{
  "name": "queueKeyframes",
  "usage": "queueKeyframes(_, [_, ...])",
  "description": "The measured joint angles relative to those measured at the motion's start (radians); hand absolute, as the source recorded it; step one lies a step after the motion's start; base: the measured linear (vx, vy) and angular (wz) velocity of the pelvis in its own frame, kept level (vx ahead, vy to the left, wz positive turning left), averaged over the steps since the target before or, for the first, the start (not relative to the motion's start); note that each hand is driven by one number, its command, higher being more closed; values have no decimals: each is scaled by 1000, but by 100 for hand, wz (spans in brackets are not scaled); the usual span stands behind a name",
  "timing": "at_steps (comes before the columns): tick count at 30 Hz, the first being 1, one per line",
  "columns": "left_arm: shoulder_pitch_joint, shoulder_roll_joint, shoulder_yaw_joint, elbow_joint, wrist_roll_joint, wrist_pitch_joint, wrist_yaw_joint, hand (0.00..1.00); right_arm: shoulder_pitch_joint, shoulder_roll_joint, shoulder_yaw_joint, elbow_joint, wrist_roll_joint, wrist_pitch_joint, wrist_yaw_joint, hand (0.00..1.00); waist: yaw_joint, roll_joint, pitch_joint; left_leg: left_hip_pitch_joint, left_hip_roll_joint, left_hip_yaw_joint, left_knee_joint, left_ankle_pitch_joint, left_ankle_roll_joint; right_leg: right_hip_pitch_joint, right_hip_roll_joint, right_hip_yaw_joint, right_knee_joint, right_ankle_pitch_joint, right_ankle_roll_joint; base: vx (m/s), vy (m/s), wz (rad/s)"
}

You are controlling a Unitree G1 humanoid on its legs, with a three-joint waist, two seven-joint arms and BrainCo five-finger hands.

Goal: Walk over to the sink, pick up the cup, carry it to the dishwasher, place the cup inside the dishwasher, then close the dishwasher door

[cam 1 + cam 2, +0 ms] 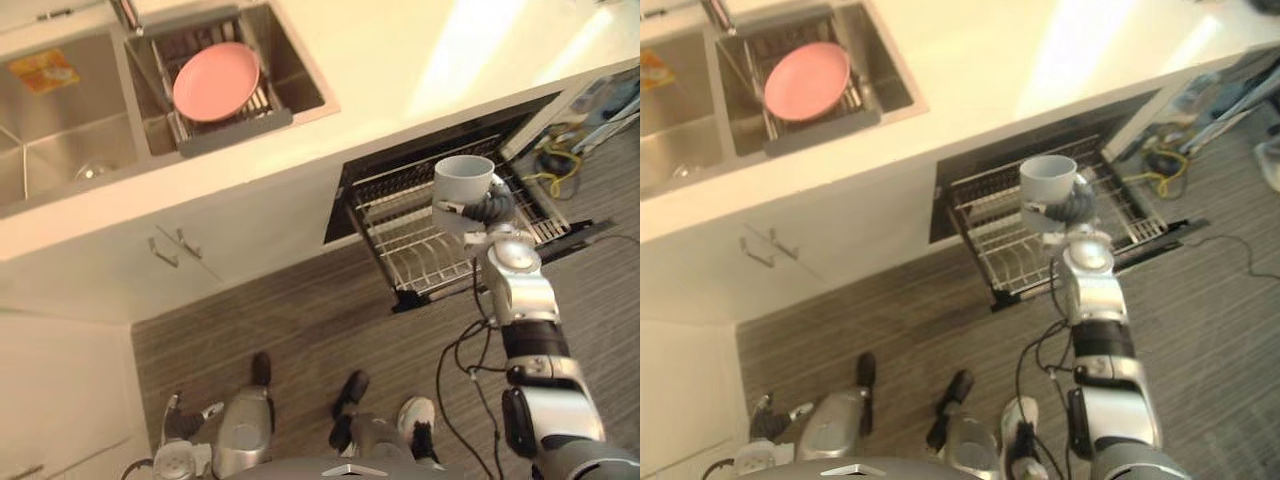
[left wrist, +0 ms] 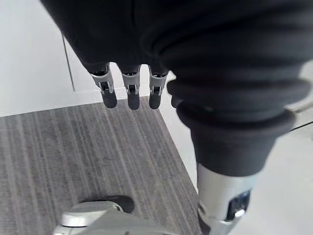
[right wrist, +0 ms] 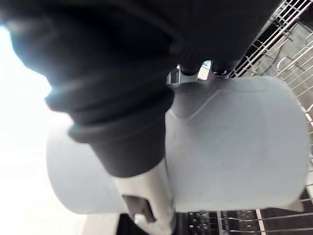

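Note:
My right hand [image 1: 480, 212] is shut on a pale grey cup [image 1: 463, 180], holding it upright above the pulled-out wire rack [image 1: 420, 240] of the dishwasher. In the right wrist view the cup [image 3: 234, 147] sits against the palm, with the thumb [image 3: 146, 196] across its wall and the wire rack [image 3: 288, 39] behind it. The dishwasher [image 1: 1040, 215] is set under the counter, with its rack drawn out over the floor. My left hand [image 2: 128, 93] hangs low by my side over the grey floor, its fingers straight and holding nothing.
A double sink [image 1: 60, 130] lies in the cream counter [image 1: 400, 60], with a pink plate [image 1: 216, 80] in a drain basket. White cabinet doors with handles [image 1: 175, 247] stand below the sink. Cables and clutter [image 1: 560, 160] lie on the floor right of the dishwasher.

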Motion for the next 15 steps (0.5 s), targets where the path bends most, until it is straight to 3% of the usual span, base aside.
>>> queueKeyframes(6, [-1,-8,-1,-2,0,-14,-5,0,-129,-110,28,194,-4,18,44,100,22,35,56,-50,-29,-27,-3,15,18,-36,-25,-16,0,13,14,-6,46,14])
queueKeyframes(15, [-5,-4,-45,0,-1,-23,-44,0,-276,-200,128,402,-5,67,127,100,52,89,99,-112,-54,-46,-8,40,34,-88,-47,-27,0,32,17,-38,34,8])
